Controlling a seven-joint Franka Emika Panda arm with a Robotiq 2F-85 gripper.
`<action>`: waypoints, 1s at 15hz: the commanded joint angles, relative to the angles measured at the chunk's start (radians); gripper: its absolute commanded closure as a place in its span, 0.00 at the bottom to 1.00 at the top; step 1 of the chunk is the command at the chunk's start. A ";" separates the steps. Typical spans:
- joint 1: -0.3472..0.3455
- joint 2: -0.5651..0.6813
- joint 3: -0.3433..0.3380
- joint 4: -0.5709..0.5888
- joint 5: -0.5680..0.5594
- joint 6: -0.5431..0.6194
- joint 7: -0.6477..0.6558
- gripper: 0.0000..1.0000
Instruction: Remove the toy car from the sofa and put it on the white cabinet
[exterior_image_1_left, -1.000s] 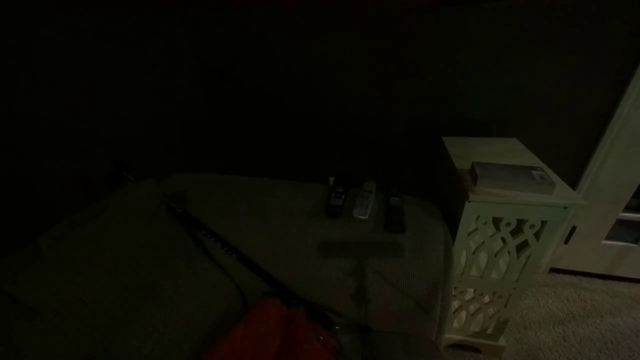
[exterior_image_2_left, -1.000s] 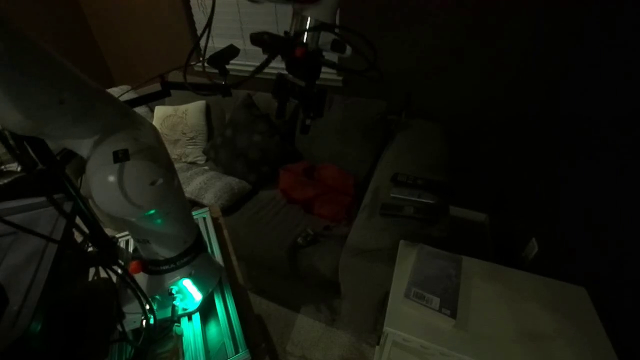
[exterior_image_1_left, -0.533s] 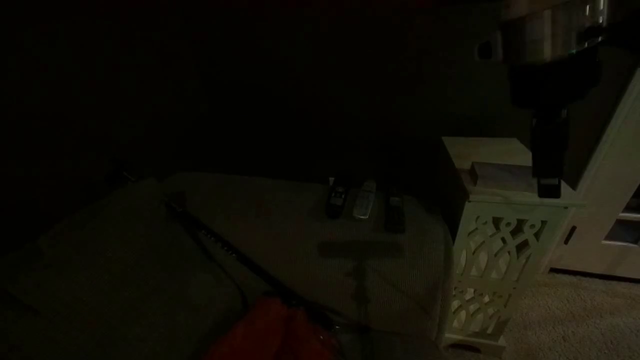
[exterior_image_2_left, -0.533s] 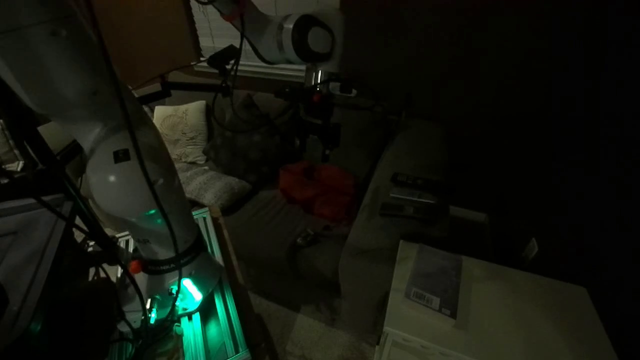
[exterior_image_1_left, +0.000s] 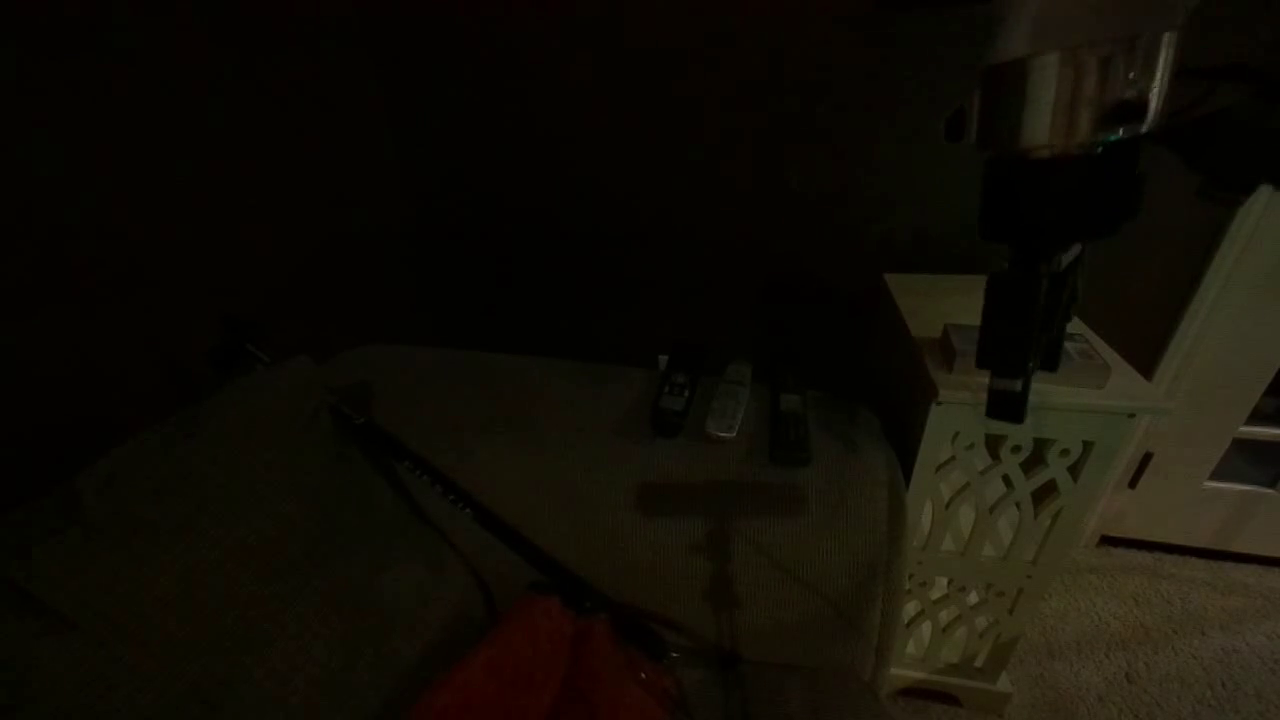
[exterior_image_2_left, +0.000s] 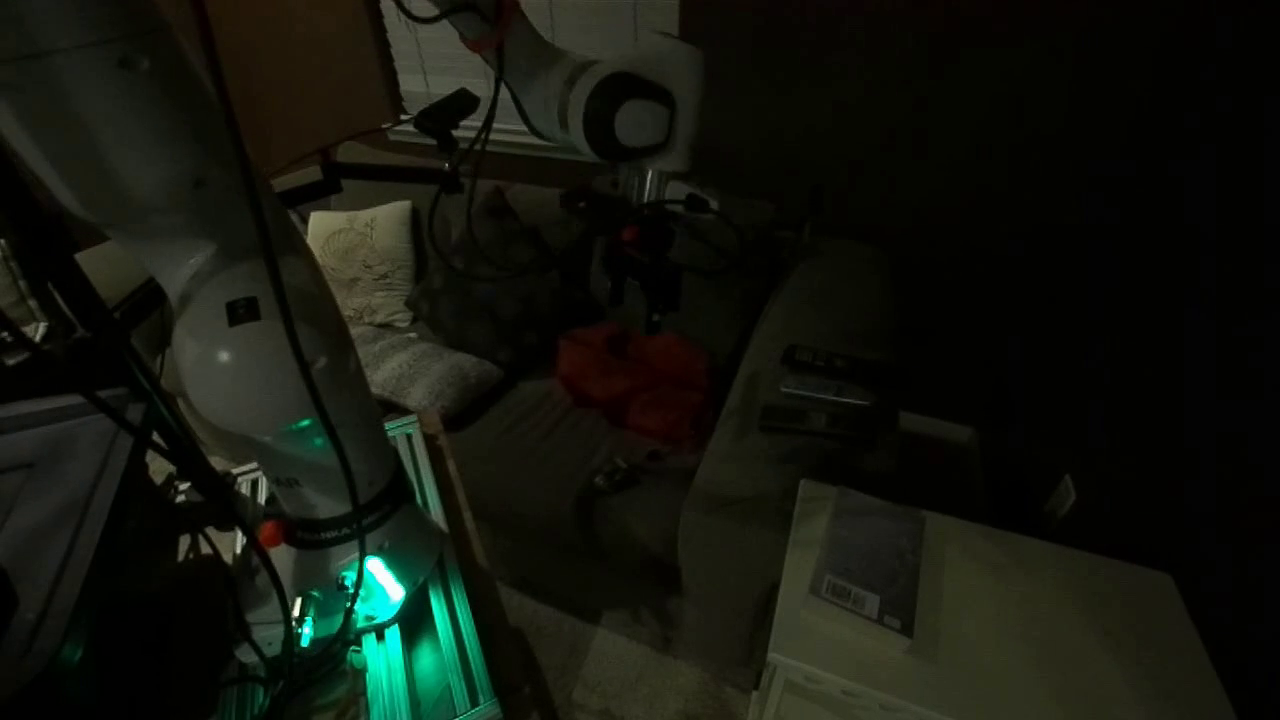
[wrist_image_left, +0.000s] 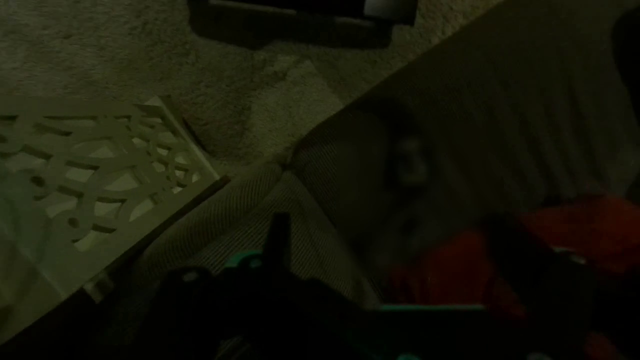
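A dark room with a wide grey-olive sofa (exterior_image_2_left: 530, 490) across much of it. A white robot arm (exterior_image_2_left: 265, 370), its base lit green, stands at the sofa's front and reaches over the seat. The white cabinet (exterior_image_2_left: 1050, 620), with cut-out lattice panels, stands just beside the sofa's arm. A crumpled red cloth (exterior_image_2_left: 625, 385) lies on the seat near the backrest. The gripper (wrist_image_left: 387, 222) points down above the seat in an exterior view; in the wrist view its jaws are spread wide. A flat grey case (exterior_image_2_left: 870, 560) with a barcode label lies on the cabinet top. Three remote controls (exterior_image_1_left: 729, 402) lie in a row on the sofa's arm in both exterior views. The toy car (exterior_image_2_left: 612, 475), dark and blurred, is on the seat in front of the cloth, close to the sofa's arm; it lies below the jaws and apart from them, and in the wrist view it shows beyond their tips, within the span between the two
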 joint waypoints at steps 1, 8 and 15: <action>0.004 0.114 -0.032 -0.067 0.182 0.275 -0.068 0.00; -0.025 0.548 0.088 -0.074 0.376 0.625 -0.347 0.00; -0.057 0.587 0.130 -0.077 0.286 0.599 -0.278 0.00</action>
